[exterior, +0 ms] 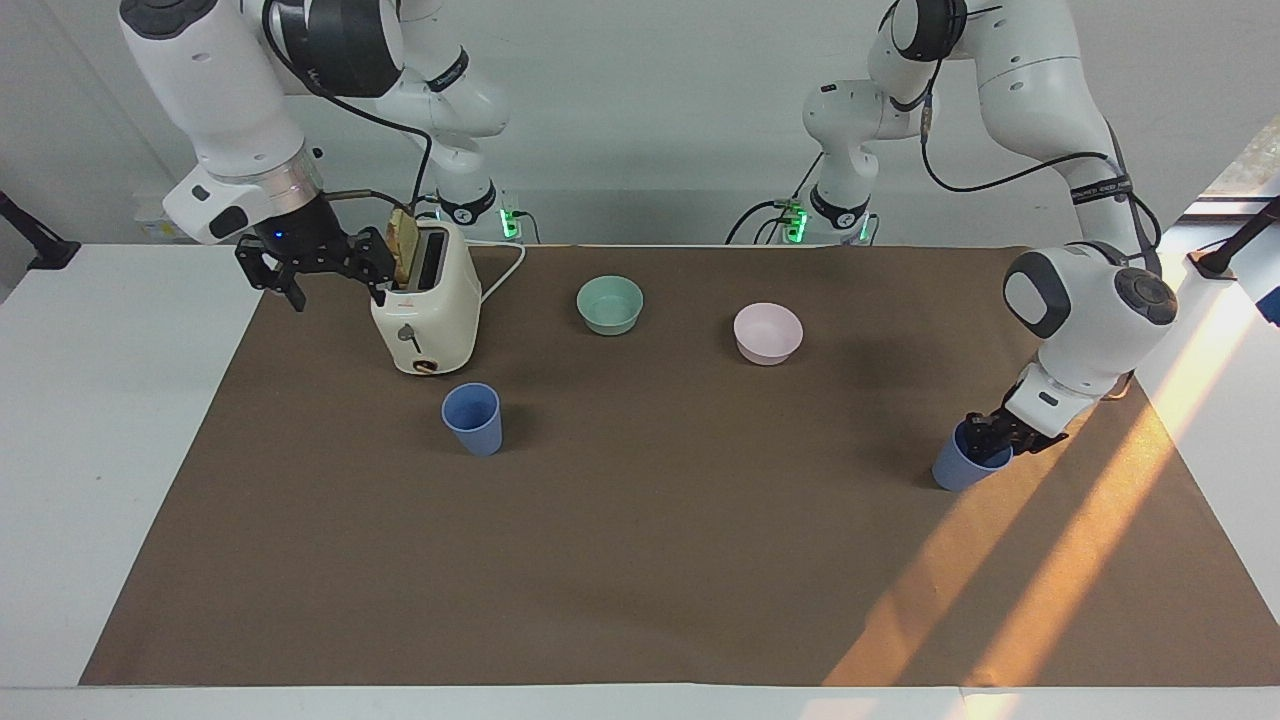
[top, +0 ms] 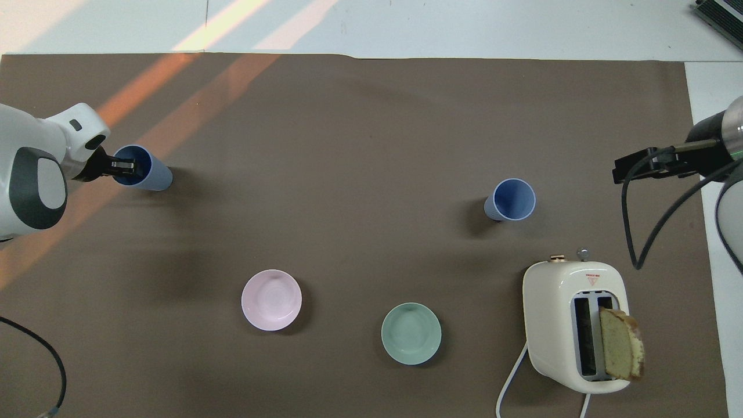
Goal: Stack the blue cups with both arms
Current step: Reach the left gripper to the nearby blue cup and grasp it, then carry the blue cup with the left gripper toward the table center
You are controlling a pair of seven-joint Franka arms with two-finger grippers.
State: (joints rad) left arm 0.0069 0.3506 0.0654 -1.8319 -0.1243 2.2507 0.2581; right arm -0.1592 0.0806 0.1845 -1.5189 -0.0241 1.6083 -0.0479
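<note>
Grasp step: left end effector [exterior: 988,438] closing on rim of blue cup [exterior: 962,466] at left arm's end of surface, not yet pinching wall; contact hard to confirm. Right end effector [exterior: 322,266] waiting, fingers apart, beside toaster [exterior: 428,310]. Second blue cup [exterior: 473,418] standing untouched. Next: firm clamp, straight lift.
</note>
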